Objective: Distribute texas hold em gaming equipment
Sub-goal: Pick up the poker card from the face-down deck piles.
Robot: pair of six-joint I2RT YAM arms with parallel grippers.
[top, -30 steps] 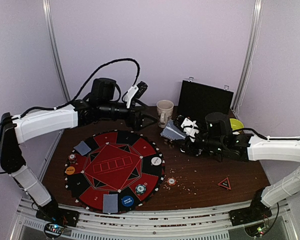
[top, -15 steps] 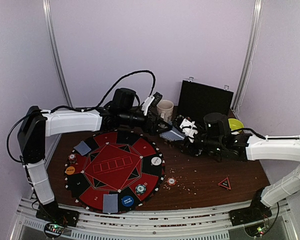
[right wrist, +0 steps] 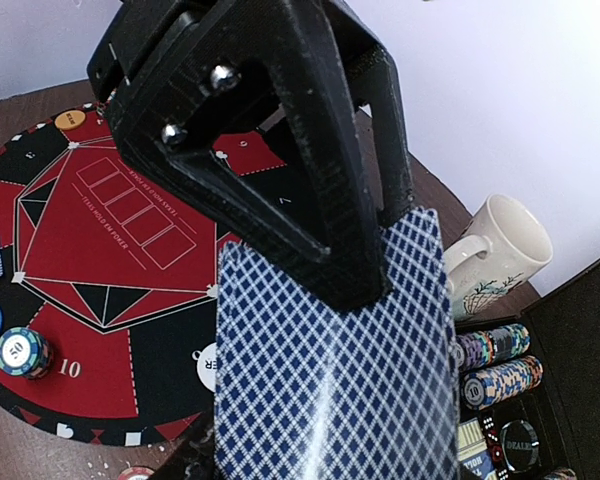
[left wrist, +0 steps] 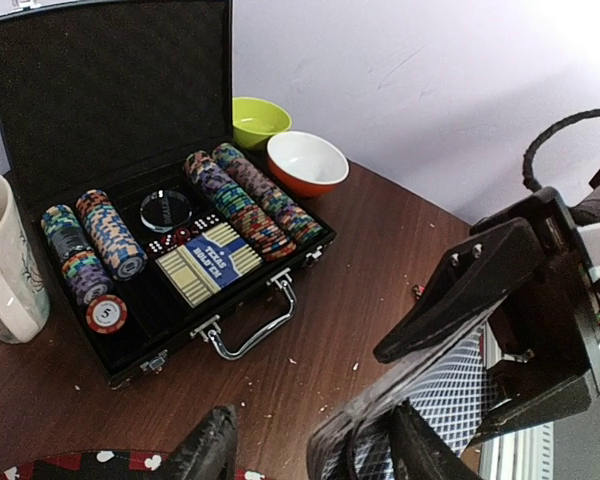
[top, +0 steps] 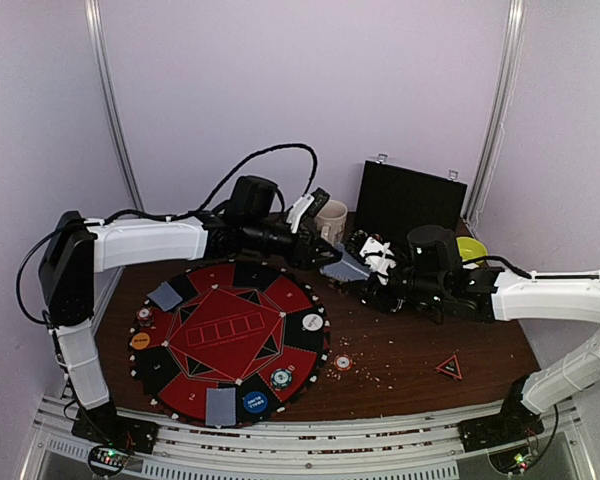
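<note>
Above your worktop, centre of the top view, your right claw is clamped on the playing cards; your left claw straddles their edge, jaws apart, seemingly not pinching yet.

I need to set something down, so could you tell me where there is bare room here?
The widest bare table lies between the loose chip and the red triangle; only crumbs there. The mat has a free red centre. It is crowded near the mug, where the left gripper and right gripper meet at the card deck.
</note>
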